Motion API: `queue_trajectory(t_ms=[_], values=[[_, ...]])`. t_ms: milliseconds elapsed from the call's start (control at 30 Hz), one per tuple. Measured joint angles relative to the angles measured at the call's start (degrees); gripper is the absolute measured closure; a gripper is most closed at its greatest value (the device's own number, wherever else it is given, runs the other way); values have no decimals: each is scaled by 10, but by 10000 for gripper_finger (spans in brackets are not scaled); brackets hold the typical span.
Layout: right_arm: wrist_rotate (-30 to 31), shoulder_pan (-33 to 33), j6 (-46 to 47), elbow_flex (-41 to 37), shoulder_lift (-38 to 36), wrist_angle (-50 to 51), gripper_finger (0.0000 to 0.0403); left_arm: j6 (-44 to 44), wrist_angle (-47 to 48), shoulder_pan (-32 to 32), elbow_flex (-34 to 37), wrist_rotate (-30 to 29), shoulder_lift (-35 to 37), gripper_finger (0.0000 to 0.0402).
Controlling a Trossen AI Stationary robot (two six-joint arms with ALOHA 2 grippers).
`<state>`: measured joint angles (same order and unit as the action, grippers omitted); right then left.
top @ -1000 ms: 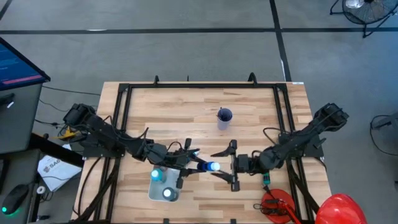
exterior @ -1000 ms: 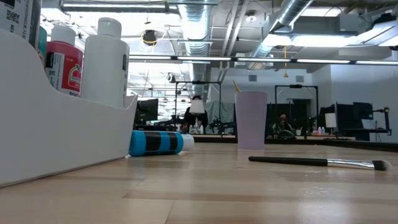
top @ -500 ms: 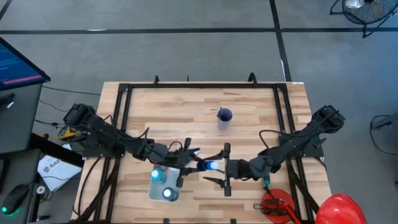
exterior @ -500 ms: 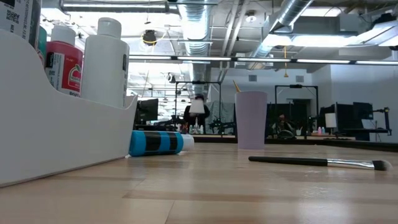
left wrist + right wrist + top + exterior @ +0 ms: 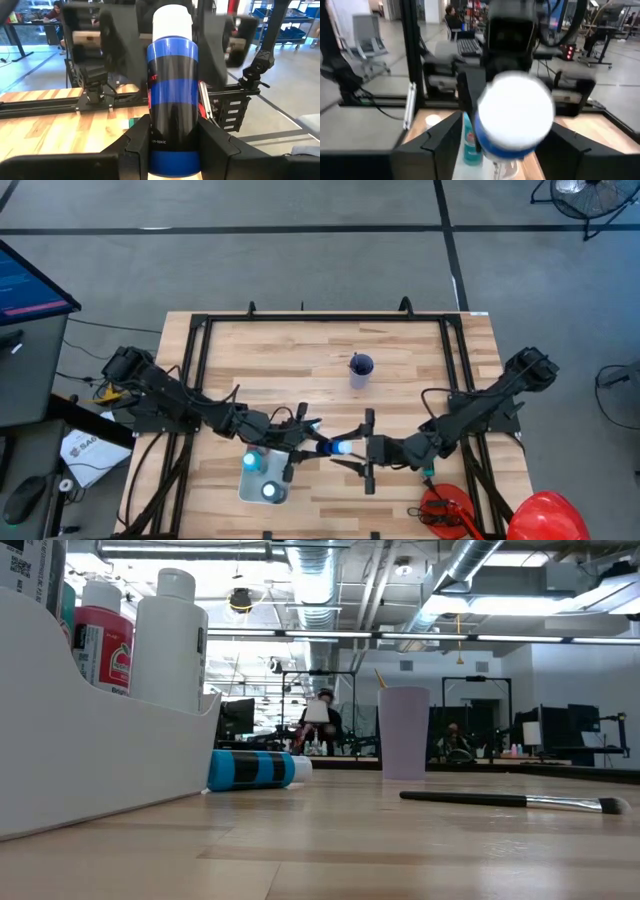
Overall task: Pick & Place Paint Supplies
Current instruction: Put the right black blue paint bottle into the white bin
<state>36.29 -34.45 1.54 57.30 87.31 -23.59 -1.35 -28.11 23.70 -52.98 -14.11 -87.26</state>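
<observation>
A dark blue paint bottle with a white cap hangs level above the table's middle, with my left gripper shut on it. The cap points at my right gripper, which is open with a finger on each side of the cap. A white caddy under the left arm holds a red bottle, a white bottle and a teal one. A light blue bottle and a dark-handled brush lie flat on the table. My left gripper pinches the bottle's body at its bottom half between its two fingers. The fingers reach out level from the table's left and lie along the bottle. The bottle is level, clear of the table, cap away from the gripper. My right gripper flanks the cap; whether it touches, I cannot tell.
A purple cup stands toward the table's far side, right of centre. A big red helmet-like thing and a red tangle sit by the near right corner. Black frame rails run along the table's sides.
My right gripper has moved toward the table's left and tipped up to level, so the blue bottle's cap now sits farther in between its fingers. The bottle has stayed in place.
</observation>
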Motion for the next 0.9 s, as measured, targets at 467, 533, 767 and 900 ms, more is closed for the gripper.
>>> queue_trajectory(t_ms=[467, 533, 767, 900], values=[[1, -11, -1, 0, -28, 30, 253, 0, 5, 1, 4, 4, 0, 295], [0, -8, 4, 0, -28, 30, 248, 0, 5, 0, 4, 3, 0, 295], [-3, -7, 0, 0, -26, 35, 206, 0, -6, 0, 3, -4, 0, 295], [-3, -7, 0, 0, -26, 35, 186, 0, -4, 0, 3, -2, 0, 295]])
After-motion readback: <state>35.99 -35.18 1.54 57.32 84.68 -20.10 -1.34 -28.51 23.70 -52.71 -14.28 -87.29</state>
